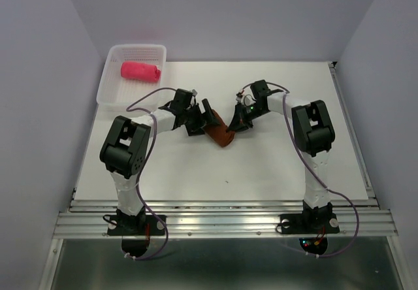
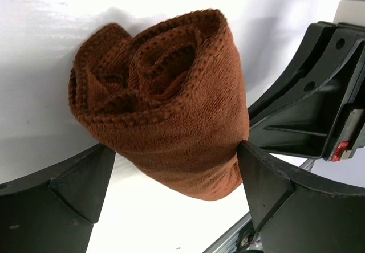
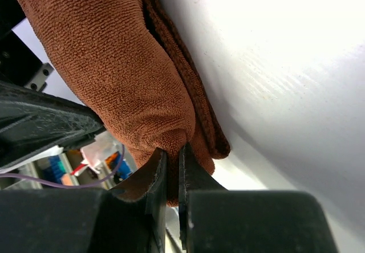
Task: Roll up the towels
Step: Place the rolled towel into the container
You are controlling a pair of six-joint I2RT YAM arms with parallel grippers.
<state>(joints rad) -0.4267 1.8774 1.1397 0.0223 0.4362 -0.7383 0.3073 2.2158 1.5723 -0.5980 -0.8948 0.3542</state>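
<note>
The rust brown towel [image 1: 221, 135] lies rolled at the table's middle, between both grippers. In the left wrist view it [image 2: 171, 93] shows its spiral end. My left gripper [image 2: 175, 150] is wide open, with a finger on each side of the roll; in the top view this gripper [image 1: 208, 117] is at the roll's left end. My right gripper [image 3: 172, 150] is shut on a pinch of the brown towel [image 3: 114, 65] at its right end, and also shows in the top view [image 1: 235, 123]. The bright pink-red towel [image 1: 140, 71] lies rolled in the white basket [image 1: 108, 87].
The white perforated basket stands at the table's back left corner. Grey walls close in the left, right and back. An aluminium rail [image 1: 222, 221] runs along the near edge. My right gripper's body [image 2: 319, 105] is close beside the left fingers.
</note>
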